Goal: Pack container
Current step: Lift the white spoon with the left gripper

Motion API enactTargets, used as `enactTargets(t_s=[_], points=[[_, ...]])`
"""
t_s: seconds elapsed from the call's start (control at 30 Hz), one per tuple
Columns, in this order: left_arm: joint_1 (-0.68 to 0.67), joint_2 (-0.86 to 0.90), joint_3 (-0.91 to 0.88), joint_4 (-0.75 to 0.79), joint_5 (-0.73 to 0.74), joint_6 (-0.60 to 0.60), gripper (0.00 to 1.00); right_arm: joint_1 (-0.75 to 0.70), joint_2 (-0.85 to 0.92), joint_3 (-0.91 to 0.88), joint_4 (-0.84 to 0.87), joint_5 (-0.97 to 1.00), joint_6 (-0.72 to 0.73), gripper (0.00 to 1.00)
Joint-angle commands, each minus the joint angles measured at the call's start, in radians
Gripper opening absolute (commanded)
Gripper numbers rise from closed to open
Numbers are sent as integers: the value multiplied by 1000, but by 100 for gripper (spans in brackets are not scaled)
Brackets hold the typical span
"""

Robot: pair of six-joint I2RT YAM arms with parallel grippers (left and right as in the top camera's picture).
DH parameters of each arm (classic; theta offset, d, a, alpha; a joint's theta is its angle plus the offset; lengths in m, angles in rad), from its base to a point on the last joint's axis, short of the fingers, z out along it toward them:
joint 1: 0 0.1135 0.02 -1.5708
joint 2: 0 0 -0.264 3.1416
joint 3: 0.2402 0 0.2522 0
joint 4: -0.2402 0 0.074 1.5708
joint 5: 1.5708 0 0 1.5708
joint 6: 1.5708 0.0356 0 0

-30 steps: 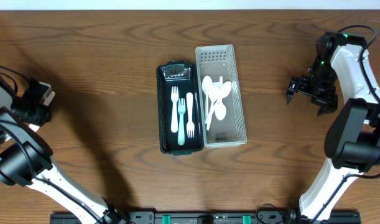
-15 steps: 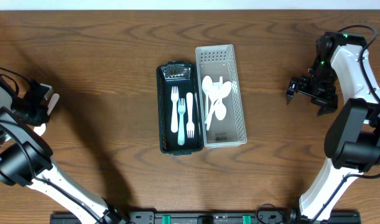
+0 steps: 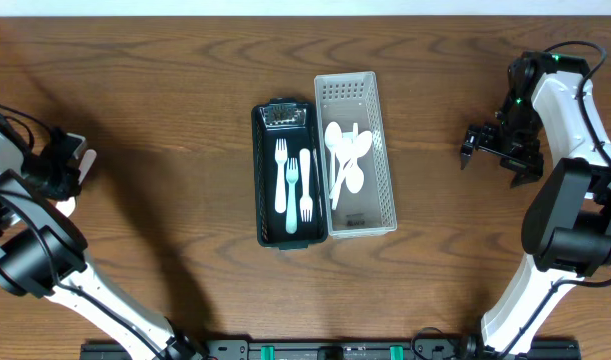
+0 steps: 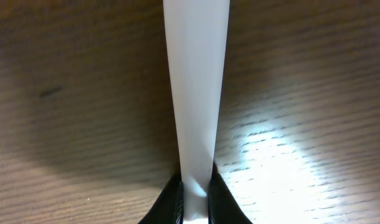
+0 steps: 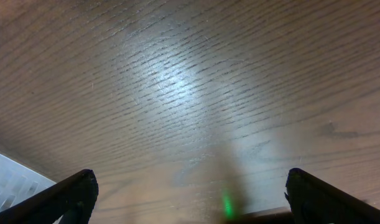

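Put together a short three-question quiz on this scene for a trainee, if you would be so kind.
1. True or false: the white spoons lie in the white basket, beside the black tray of forks.
2. What does the left gripper hold? A) nothing B) a white plastic utensil C) a teal fork
3. Fill in: the right gripper is ___ (open or shut).

Key: 1 true; 2 B; 3 open.
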Motion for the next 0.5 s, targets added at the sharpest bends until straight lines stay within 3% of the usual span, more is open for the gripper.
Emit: enactTargets(t_s=[0.0,0.47], points=[[-43,50,-13,-16,18,-18,6,-2,-7,10,-1,-4,14,99],[-201,-58,-11,-24,18,-237,6,-2,-7,10,41,-4,13,99]])
